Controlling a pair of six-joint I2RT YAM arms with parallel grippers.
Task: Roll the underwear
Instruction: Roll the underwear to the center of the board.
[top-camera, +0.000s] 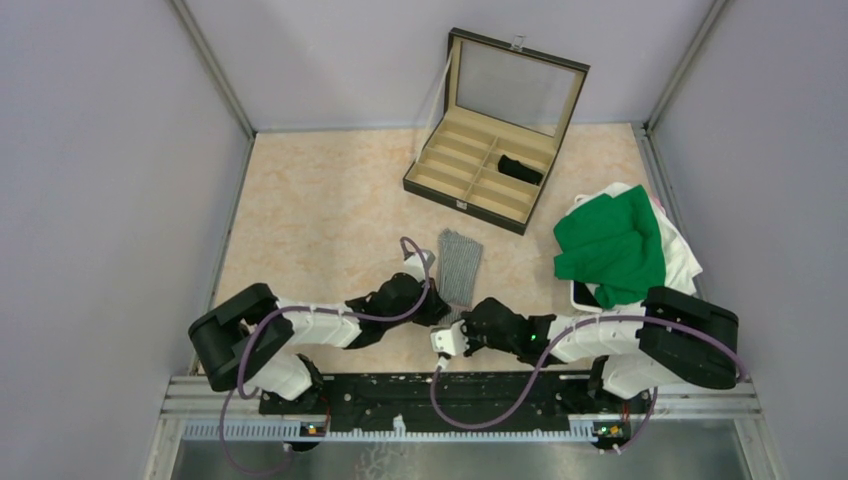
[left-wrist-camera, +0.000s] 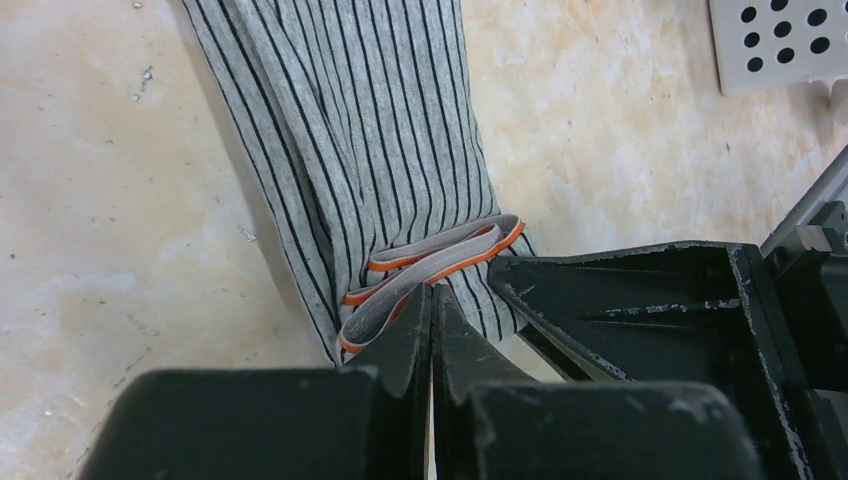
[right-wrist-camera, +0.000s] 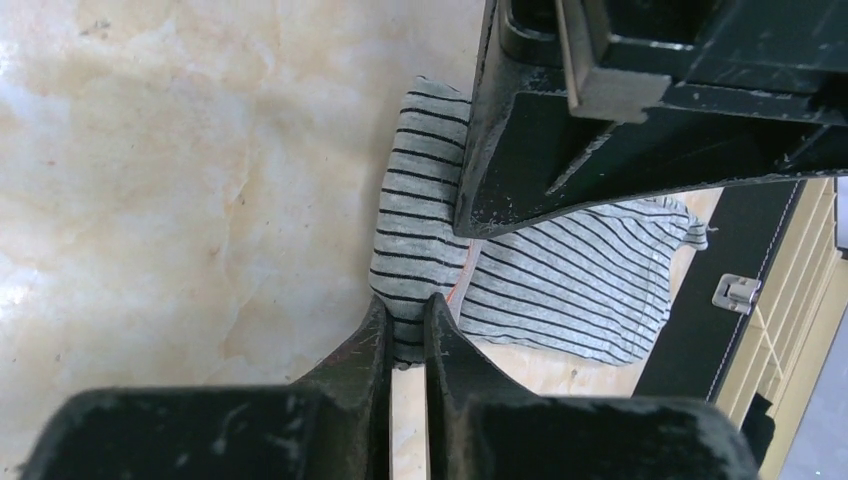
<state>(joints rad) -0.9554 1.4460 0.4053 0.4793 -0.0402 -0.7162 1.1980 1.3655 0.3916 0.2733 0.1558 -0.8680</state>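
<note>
Two claws on one hem: roll it square

Table (top-camera: 320, 200): marbled top, and the work sits in its near half. Case (top-camera: 440, 197): open at the far side, lid up, well apart from the arms. Green cloth (top-camera: 610, 245): heaped on white fabric at the right, near the right arm's elbow. My read is that it's the only snag risk if that arm swings wide.

Grey underwear (top-camera: 460, 265): striped, lying flat as a long strip on the table. It runs from the grippers toward the case without touching it. Black underwear (top-camera: 520, 168): bundled in a right-hand compartment of the case, so I'd call the task about half done. The grey one is barely begun, with just one near fold (right-wrist-camera: 405, 250) turned up at the arms' end.

Waistband (left-wrist-camera: 470, 245): orange-edged, doubled over at that near end, right at the left tips.

Left gripper (left-wrist-camera: 432, 295): fingers pressed together, tips on the waistband. It looks to nip the band, though the bite itself is hidden. Right gripper (right-wrist-camera: 407, 310): fingers nearly together, pinching the near fold, orange edge showing just beside them.

How to do it well, as I judge it:
- Move both tips away from the bases at the same pace, or the roll cones.
- Go low. The fabric looks thin and soft, so lifting would likely drag the whole strip instead of turning it.
- Make the first turn tight. The band is probably the stiffest part, so use it as the core.
- Mind finger clash: the two grippers sit just beside each other.
</note>
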